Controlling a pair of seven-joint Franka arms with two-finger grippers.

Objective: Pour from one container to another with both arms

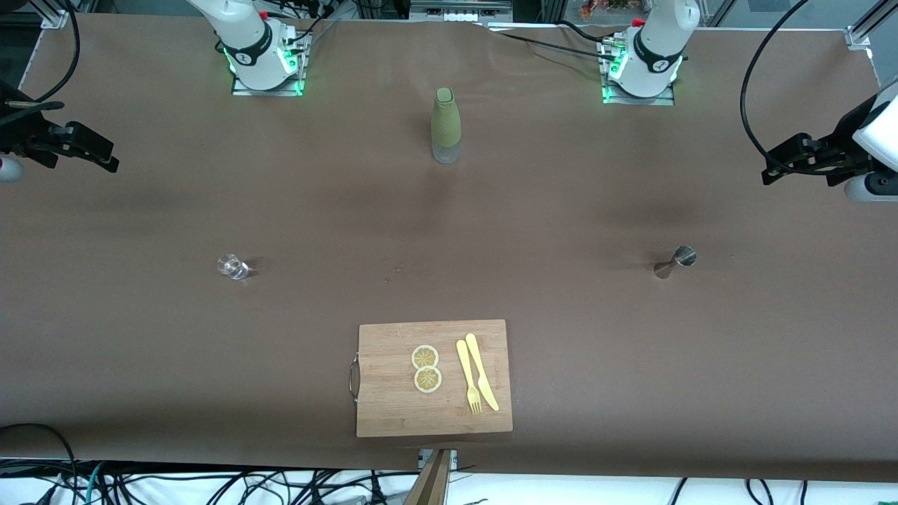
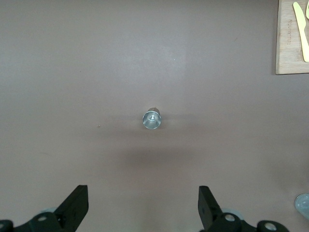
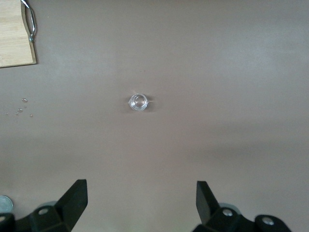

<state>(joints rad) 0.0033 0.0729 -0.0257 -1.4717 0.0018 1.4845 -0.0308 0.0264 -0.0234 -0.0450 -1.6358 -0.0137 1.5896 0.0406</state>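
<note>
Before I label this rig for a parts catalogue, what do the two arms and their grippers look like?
Both arms are glossy white with black joint bands, rising from bases lit green, with black cables trailing nearby. The left gripper and right gripper are matte black, each with two flat, angular fingers showing small silver screws at the roots.

I see my two arms as glossy white shells with black bands at the joints; the left arm point(image 1: 656, 52) and the right arm point(image 1: 245, 42) each rise from a metal base plate lit green at its edges, with a small red part and black cables beside it. Each ends in black: the left gripper point(image 2: 143, 209) and the right gripper point(image 3: 142, 205) show two flat wedge-shaped fingers, with round silver screw heads just below them.
</note>
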